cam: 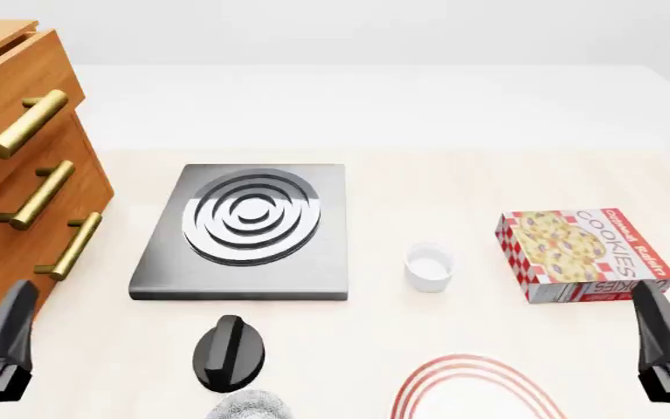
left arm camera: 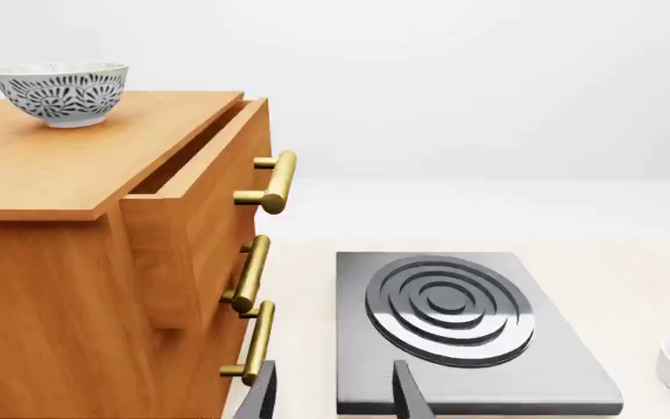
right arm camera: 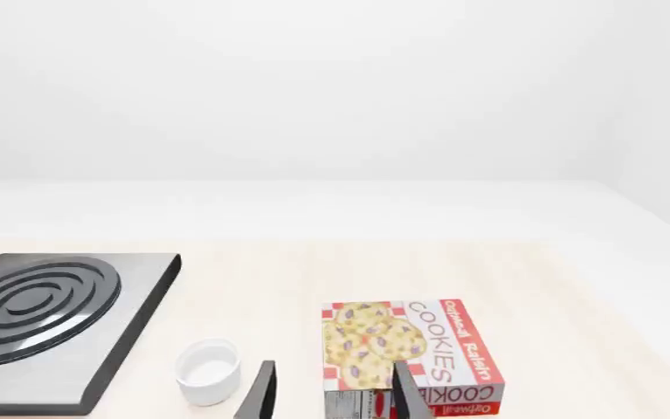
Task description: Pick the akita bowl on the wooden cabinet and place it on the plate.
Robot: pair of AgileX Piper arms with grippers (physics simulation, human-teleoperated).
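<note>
The akita bowl [left arm camera: 58,92], white with a dense dark pattern, stands on the far corner of the wooden cabinet's [left arm camera: 66,227] top, seen only in the left wrist view. My left gripper [left arm camera: 335,403] is open and empty, low in front of the cabinet's brass handles and well short of the bowl. In the front view the cabinet [cam: 14,166] fills the left edge, with its top cut off. The plate [cam: 469,388], white with red rings, lies at the near edge, partly cut off. My right gripper [right arm camera: 332,400] is open and empty, near the cookie box.
The cabinet's top drawer [left arm camera: 195,209] is pulled partly out. A grey stove burner [cam: 247,227] sits mid-table with a black knob [cam: 230,349] in front. A look-alike patterned bowl [cam: 247,407] peeks in at the near edge. A small white cup [cam: 431,266] and a cookie box [cam: 579,253] stand on the right.
</note>
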